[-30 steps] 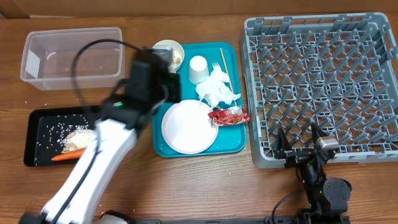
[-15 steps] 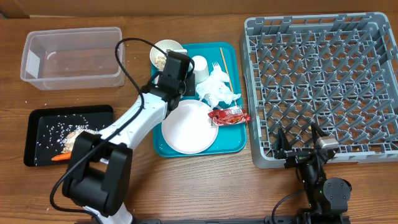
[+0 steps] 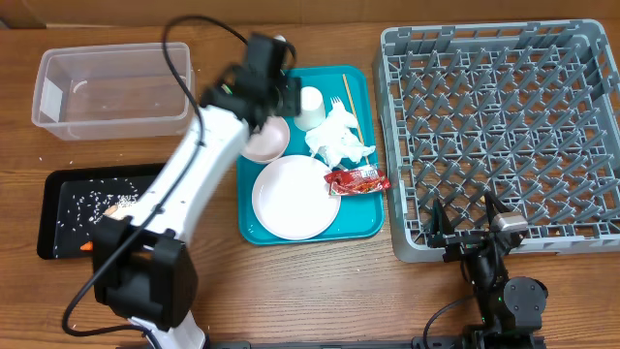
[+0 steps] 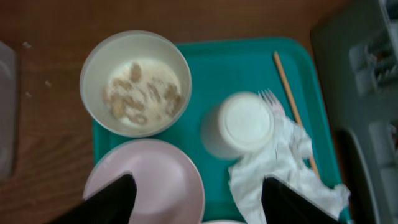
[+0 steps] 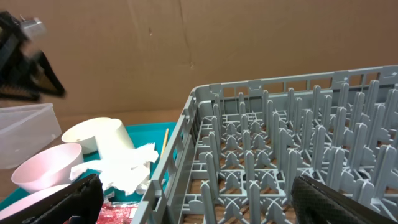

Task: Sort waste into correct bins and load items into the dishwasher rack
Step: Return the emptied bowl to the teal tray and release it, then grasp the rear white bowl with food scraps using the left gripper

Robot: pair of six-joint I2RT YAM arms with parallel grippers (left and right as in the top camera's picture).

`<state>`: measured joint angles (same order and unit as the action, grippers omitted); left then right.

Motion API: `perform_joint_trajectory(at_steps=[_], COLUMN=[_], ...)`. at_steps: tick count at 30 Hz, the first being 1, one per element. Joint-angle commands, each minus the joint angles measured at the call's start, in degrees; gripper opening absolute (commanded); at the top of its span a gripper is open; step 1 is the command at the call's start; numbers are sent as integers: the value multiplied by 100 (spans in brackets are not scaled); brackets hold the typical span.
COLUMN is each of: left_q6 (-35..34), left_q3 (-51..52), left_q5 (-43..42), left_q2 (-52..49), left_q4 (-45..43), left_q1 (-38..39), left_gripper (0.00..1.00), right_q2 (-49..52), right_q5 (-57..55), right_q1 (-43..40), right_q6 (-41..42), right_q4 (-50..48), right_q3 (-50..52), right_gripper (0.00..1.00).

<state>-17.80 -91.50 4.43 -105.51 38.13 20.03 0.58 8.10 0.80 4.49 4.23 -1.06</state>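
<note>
White round bowl (image 4: 96, 65) of beige food bits (image 4: 140, 93) lies just ahead of the left jaws, spread wide and empty. Best to pinch its near rim squarely and lift it level.

A brown wood-grain table (image 3: 291, 291) lies under soft, even light. Behind it stands a plain brown cardboard wall (image 5: 112, 43) with one vertical crease.

A teal tray (image 3: 360, 215) bearing a chopstick (image 3: 350, 98), on a wooden table (image 3: 291, 291).
</note>
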Motion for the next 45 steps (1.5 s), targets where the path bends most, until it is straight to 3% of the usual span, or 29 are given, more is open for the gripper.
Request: perform_joint_trajectory(at_steps=[1, 4, 8, 13, 15, 22, 36, 40, 45], left_q6=[116, 240, 304, 1043, 1097, 1119, 1403, 1401, 1401], left_q3=[-1558, -2258, -2649, -2706, -2706, -2704, -2684, -2686, -2686], left_q5=[-1189, -1801, -1580, -1552, -1067, -828, -98, 81, 501], left_q2=[-369, -778, -1561, -2367, -2601, -2730, -3213, -3239, -3239], left_q4=[890, 1388, 1515, 1368, 1366, 1043, 949, 857, 857], left_q1=[-667, -813, -721, -688, -684, -678, -308, -310, -308], left_gripper=[68, 72, 77, 80, 78, 73, 71, 63, 47], right_q2=[-42, -42, -42, -39, -39, -39, -39, -39, -39], right_q5=[-57, -57, -57, -57, -57, -57, -57, -57, -57], right_q1=[22, 22, 22, 22, 22, 22, 22, 22, 22], right_q6=[26, 24, 24, 24, 26, 24, 26, 24, 24], right_q4=[-24, -24, -22, -24, -24, -24, -22, -24, -22], right_q3=[59, 59, 59, 59, 59, 59, 59, 59, 59], right_gripper=[100, 100, 100, 100, 100, 100, 100, 100, 100])
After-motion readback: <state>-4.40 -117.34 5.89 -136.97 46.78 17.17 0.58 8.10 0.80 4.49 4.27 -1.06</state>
